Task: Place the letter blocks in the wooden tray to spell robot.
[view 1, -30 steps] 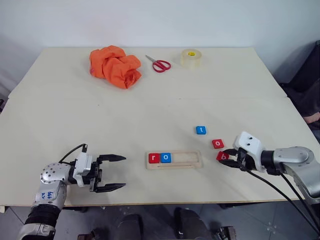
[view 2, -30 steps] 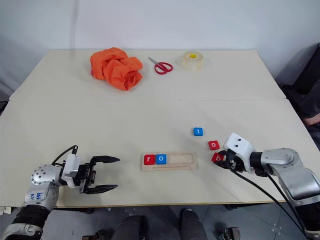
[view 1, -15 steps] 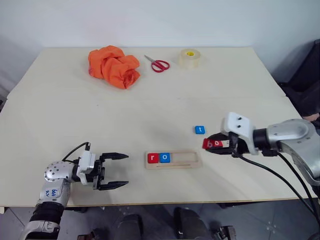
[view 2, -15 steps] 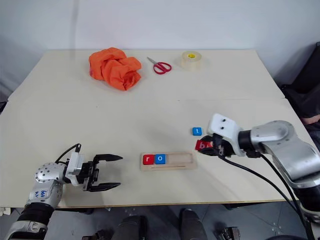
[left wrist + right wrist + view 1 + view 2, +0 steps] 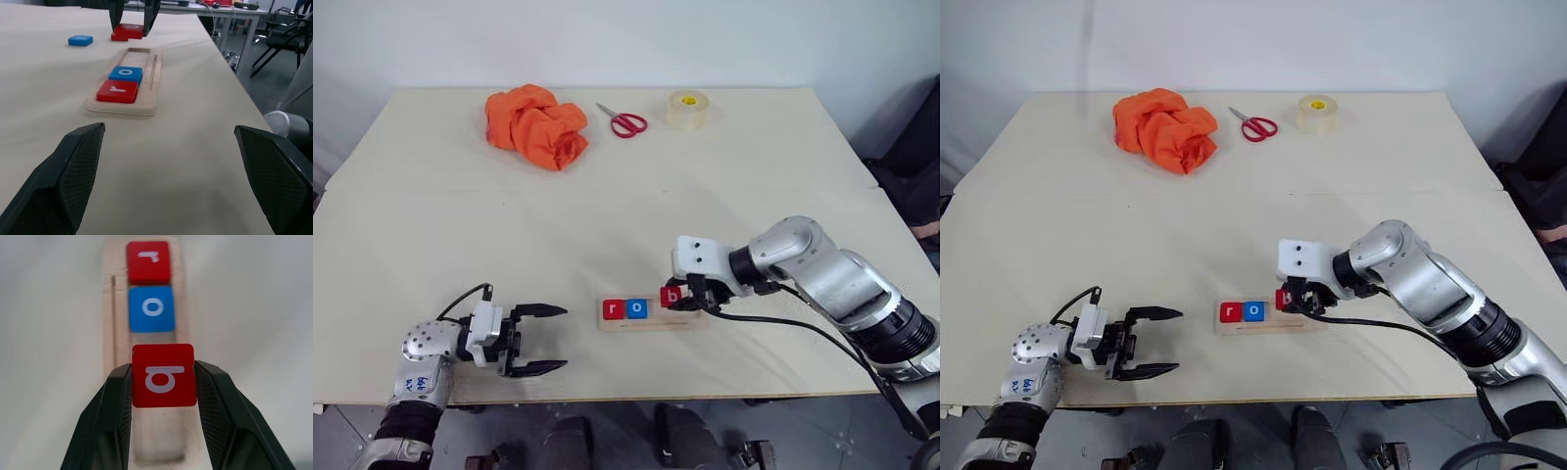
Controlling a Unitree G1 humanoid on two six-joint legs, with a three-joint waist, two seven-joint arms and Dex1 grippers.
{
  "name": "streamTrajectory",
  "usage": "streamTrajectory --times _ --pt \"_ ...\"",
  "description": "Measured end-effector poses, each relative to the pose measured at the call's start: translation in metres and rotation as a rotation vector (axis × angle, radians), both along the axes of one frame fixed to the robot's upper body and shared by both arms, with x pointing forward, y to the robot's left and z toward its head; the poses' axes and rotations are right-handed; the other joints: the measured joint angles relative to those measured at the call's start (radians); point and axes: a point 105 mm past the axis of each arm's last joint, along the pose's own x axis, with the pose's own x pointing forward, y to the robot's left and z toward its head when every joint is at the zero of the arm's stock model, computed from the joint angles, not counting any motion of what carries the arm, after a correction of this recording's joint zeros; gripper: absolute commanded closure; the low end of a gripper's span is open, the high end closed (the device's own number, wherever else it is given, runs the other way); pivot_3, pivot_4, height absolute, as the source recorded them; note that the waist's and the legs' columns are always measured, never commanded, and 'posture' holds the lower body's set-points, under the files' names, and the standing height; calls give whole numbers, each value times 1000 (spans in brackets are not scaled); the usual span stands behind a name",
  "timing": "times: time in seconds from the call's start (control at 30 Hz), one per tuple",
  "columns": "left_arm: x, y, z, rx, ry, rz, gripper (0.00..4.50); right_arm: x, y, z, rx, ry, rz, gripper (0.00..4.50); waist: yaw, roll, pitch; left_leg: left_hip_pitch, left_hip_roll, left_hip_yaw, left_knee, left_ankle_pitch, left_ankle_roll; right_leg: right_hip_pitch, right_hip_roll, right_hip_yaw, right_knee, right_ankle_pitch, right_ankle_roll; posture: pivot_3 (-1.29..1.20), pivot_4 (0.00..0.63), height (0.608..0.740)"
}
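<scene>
Tray [image 5: 653,311] lies lengthwise near the table's [image 5: 636,186] front edge, between the two arms; red r [image 5: 614,309] and blue o [image 5: 637,308] already sit side by side at its left end, so the third slot, just right of the o, is the next to fill; right hand [image 5: 164,377] pinching the red b block [image 5: 164,375] by two opposite edges, fingers pressed on its sides w/ the lettered face left bare; prob. held that way so the flat tile can drop straight into the groove w/o the fingers fouling the tray walls; in the right wrist view the b hangs above the empty stretch of groove, in line w/ the o and r; whether it touches the wood yet, can't tell; in the left eye view the b [image 5: 673,295] sits at the tray's right half, just beside the o.

Left hand [image 5: 536,340] hovers low over the table left of the tray, fingers spread wide, holding nothing; looks parked out of the way; left wrist view shows a blue block [image 5: 80,40] and a red one [image 5: 128,31] beyond the tray's far end.

Blocks: small flat squares, white lowercase letters, glossy red or blue; tray pale wood, shallow recess plus a thin slot along one side.
</scene>
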Motion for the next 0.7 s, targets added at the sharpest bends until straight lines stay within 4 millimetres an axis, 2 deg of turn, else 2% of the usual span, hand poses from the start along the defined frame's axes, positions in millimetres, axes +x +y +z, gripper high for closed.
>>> streamTrajectory --times 0.4,0.7 --pt "-6 -5 -1 -13 -7 -1 0 6 11 -14 -18 1 15 3039 -1 0 0 1 0 -1 6 0 0 1 0 0 5 0 0 0 150 740" --pt "-6 -6 -1 -14 -10 8 0 11 15 -16 -24 -9 31 3039 -1 0 0 1 0 -1 6 0 0 1 0 0 5 0 0 0 150 740"
